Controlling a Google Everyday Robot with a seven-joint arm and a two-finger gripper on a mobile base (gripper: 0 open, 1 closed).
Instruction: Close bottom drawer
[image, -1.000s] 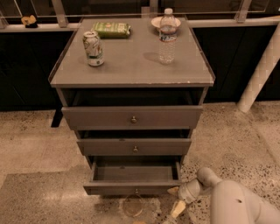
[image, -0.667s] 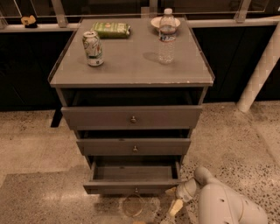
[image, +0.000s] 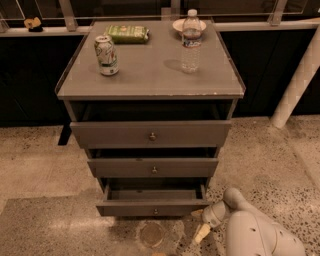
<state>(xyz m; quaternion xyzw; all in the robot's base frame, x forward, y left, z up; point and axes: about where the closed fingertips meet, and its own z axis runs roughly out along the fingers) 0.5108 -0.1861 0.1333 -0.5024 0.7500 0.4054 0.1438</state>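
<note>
The bottom drawer (image: 154, 208) has a slim grey-brown front with a tiny round knob. It stands pulled out further than the two above it, and its empty grey box shows. My gripper (image: 199, 223) is low over the floor, just right of the drawer's front right corner. It is open and holds nothing. One cream fingertip (image: 202, 233) points down and left; the other lies close to the drawer's corner. The white arm (image: 255, 235) comes in from the bottom right.
The middle drawer (image: 153, 168) and top drawer (image: 151, 134) are also partly open. On the cabinet top (image: 150, 75) stand a soda can (image: 106, 55), a water bottle (image: 190, 41), a green packet (image: 127, 33) and a bowl (image: 178, 24). A white post (image: 297, 82) rises at the right.
My arm has moved a little to the left, bringing the gripper nearer the bottom drawer's right corner. The drawer front has gone in a little.
</note>
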